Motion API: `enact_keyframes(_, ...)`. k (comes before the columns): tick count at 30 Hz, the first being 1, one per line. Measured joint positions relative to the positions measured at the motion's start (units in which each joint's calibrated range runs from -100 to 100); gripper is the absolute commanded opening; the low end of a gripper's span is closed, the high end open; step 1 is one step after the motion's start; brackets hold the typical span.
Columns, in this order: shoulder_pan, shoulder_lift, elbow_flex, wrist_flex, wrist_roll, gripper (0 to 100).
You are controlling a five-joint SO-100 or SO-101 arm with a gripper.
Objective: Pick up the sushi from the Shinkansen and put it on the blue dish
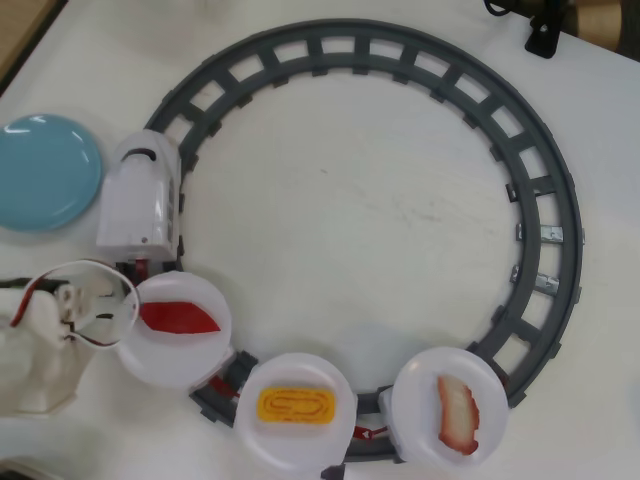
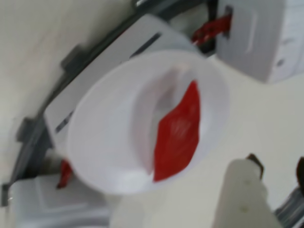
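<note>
The claw holds nothing; open or closed, I cannot tell. It must reach past the red piece to the sushi.

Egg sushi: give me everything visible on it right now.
The sushi is a small yellow-orange rounded rectangle with a darker spiral groove on top, plastic-looking. It lies flat, long side across the overhead view, centred on the middle white plate car of the train, touching only that plate. The wrist view does not show it.
</note>
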Motion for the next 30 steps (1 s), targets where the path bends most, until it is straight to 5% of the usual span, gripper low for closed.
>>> enact_keyframes(9,5.8,10.7,-13.9,11.8,3.7,9)
enact_keyframes(18,15.7,16.1,-14.7,12.3,3.7,20)
enact_keyframes(30,25.7,24.1,-14.7,12.3,8.9,21)
